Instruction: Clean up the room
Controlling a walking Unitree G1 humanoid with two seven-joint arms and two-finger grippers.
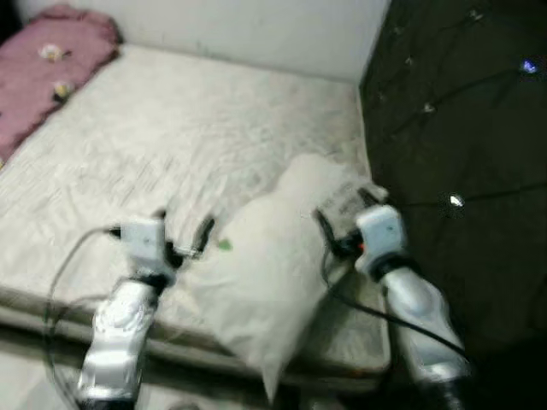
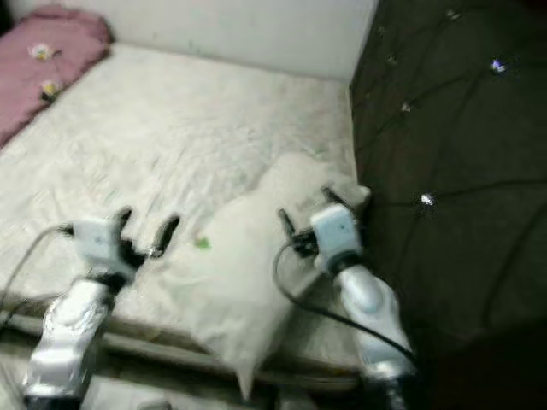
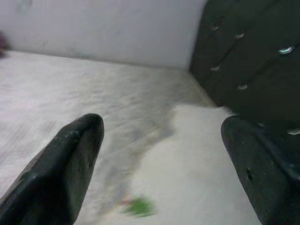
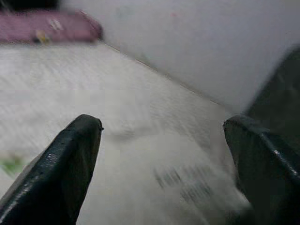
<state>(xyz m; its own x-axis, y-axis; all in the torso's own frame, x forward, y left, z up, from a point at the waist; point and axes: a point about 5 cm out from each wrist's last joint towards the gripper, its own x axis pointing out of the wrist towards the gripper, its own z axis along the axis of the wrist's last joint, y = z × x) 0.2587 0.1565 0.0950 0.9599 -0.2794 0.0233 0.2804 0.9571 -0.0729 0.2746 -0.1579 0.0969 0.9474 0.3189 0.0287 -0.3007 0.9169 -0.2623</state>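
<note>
A plump white fabric pillow (image 1: 273,265) lies askew on the near corner of the bare white mattress (image 1: 171,128), beside the dark tufted headboard (image 1: 461,128) — its lower end overhangs the edge. The left claw (image 1: 184,231) and right claw (image 1: 346,209) flank it, both spread wide and empty — evidently positioned to grasp it. A pink blanket (image 1: 43,60) sits at the far corner.

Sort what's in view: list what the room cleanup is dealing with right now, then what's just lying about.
In play:
- white pillow, lying near the mattress's front edge
- left end effector, open at the pillow's left edge
- right end effector, open over the pillow's right end

Just there:
- bare mattress
- pink bedding at the far left corner
- dark tufted headboard on the right
</note>
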